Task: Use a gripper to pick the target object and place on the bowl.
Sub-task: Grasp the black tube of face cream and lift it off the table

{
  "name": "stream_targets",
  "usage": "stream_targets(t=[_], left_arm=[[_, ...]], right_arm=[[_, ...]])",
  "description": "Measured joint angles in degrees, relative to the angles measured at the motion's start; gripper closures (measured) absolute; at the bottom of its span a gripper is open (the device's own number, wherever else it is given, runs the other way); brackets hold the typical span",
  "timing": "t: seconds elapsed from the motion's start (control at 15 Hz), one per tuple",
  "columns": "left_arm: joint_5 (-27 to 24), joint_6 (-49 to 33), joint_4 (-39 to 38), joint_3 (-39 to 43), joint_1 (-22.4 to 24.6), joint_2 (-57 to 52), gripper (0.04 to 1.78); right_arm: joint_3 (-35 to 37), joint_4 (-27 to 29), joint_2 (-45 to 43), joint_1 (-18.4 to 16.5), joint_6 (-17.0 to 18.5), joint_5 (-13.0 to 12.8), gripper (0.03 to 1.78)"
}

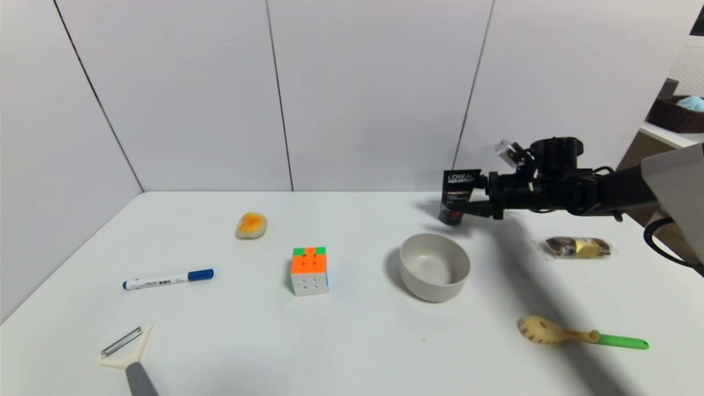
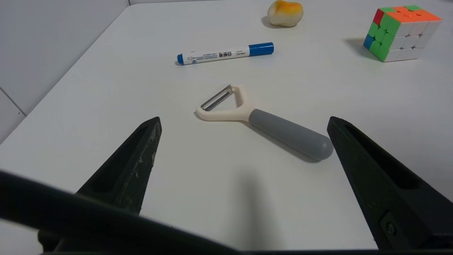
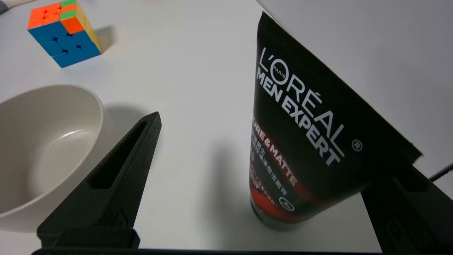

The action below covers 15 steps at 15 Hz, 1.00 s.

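The right tool [image 1: 477, 193] is extended over the far right of the tabletop [image 1: 357, 341] with its two fingers spread wide, and the tube [image 1: 457, 196] stands between them, uncaptured. The right wrist view shows the tube [image 3: 300, 148] upright on its round cap with the flat crimped end uppermost; one finger [image 3: 113, 173] stands well clear on the bowl side, and the other finger [image 3: 407, 202] sits just beside or against the tube body, though contact cannot be confirmed. This arrangement suits a side grasp across the tube body, judged to be the step in hand, since closure has not yet taken place. The bowl [image 1: 434, 266] rests near the tube, on the side toward the robot, so the carry after pickup should be short. The left tool [image 2: 244, 122] hangs idle over the near left corner with its fingers apart, short of the peeler [image 2: 262, 118]. The marker [image 1: 168, 279], the cube [image 1: 309, 270], the yellow-orange lump [image 1: 251, 225], the wrapped item [image 1: 577, 247] and the slotted spoon [image 1: 577, 334] lie apart from the work and do not obstruct it. The tabletop is plain matte white and enclosed by pale panelled walls [image 1: 275, 93] at the rear and left; a shelf with a dark basket [image 1: 679, 113] appears at far right.
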Motion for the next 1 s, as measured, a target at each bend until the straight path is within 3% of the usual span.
stream_targets(t=[0.67, 1.0], left_arm=[[-0.02, 0.00, -0.02, 0.00, 0.00, 0.00, 0.13], [-0.02, 0.00, 0.00, 0.00, 0.00, 0.00, 0.13]], right_arm=[[-5.97, 1.38, 5.57, 1.24, 1.10, -0.22, 0.10], [-6.23, 1.27, 5.68, 1.07, 1.21, -0.38, 0.84]])
